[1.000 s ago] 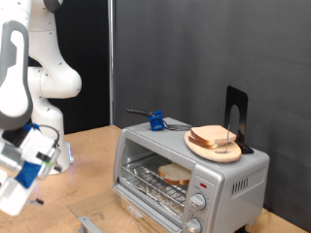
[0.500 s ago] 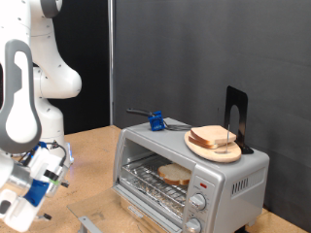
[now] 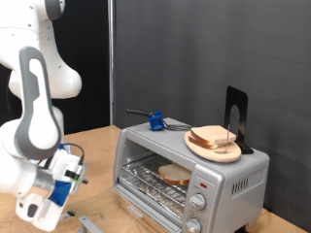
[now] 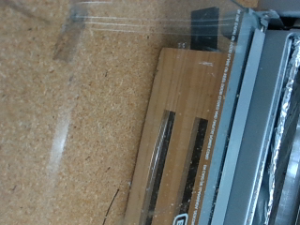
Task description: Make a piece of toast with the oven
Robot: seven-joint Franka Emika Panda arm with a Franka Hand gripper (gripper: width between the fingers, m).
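The exterior view is evenly and fairly brightly lit from above, against a dark backdrop that swallows detail. The oven (image 3: 190, 173) shows soft sheen on its metal top and a small red glow at its light. The white arm is slightly soft. In the wrist view the cork bench (image 4: 66, 122) is sharp, while pale streaks of glare cross the glass door (image 4: 141, 28).

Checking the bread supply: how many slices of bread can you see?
At least 3: one piece of toast on the rack inside the oven, and two or so stacked on the wooden plate atop it; more may be hidden.
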